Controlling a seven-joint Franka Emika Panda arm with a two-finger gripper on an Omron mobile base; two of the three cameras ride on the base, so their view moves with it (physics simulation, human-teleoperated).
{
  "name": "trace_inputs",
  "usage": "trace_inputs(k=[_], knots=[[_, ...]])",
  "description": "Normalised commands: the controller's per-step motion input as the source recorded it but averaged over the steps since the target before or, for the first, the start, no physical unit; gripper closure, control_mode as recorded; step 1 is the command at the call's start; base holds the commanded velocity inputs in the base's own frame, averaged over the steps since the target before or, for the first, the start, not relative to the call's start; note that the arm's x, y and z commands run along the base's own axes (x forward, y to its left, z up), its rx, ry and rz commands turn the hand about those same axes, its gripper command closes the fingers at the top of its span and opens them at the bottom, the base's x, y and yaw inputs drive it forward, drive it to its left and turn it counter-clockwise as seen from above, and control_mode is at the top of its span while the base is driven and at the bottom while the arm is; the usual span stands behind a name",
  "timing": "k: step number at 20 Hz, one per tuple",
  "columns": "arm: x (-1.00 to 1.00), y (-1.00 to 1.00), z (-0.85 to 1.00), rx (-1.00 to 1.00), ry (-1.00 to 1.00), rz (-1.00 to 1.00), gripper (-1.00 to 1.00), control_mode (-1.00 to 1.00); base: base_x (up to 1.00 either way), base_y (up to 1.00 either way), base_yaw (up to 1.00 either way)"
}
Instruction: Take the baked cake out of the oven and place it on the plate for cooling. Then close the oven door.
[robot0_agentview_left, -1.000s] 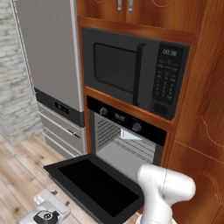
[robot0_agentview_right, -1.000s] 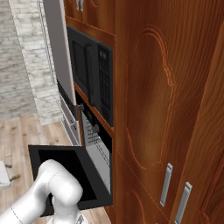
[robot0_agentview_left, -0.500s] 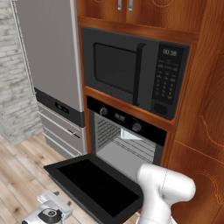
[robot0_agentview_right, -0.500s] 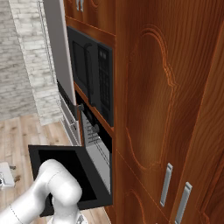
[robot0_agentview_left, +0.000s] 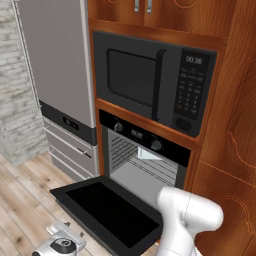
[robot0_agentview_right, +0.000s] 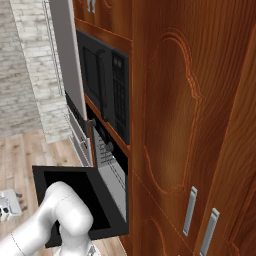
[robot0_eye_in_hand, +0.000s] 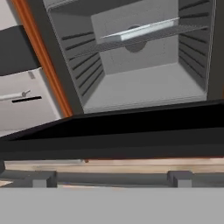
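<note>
Oven door (robot0_agentview_left: 107, 212) down, one microwave (robot0_agentview_left: 150, 82)

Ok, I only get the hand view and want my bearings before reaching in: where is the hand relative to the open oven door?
Observer: The pincer is low over the wood floor, just beyond the front edge of the oven door, near its left end. The door lies dropped flat.
Operator: What sits above the oven? My view cuts off there.
Observer: A black microwave with a keypad is directly above the oven.
Operator: And where is the rest of the arm?
Observer: Its white elbow stands in front of the door's right end.
</note>
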Motion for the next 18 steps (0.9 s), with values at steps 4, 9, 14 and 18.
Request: trace_inputs(k=[4,9,14,18], knots=[[0.18,0.14,-0.42,0.0,0.0,0.0,-1.0,-1.0,0.0,0.0,0.0],[0.2,0.11,-0.33,0.0,0.0,0.0,-1.0,-1.0,0.0,0.0,0.0],[0.17,0.1,-0.49,-0.01,-0.02,0.0,-1.0,-1.0,0.0,0.0,0.0],[0.02,0.12,-0.57,-0.01,-0.06,0.0,-1.0,-1.0,0.0,0.0,0.0]])
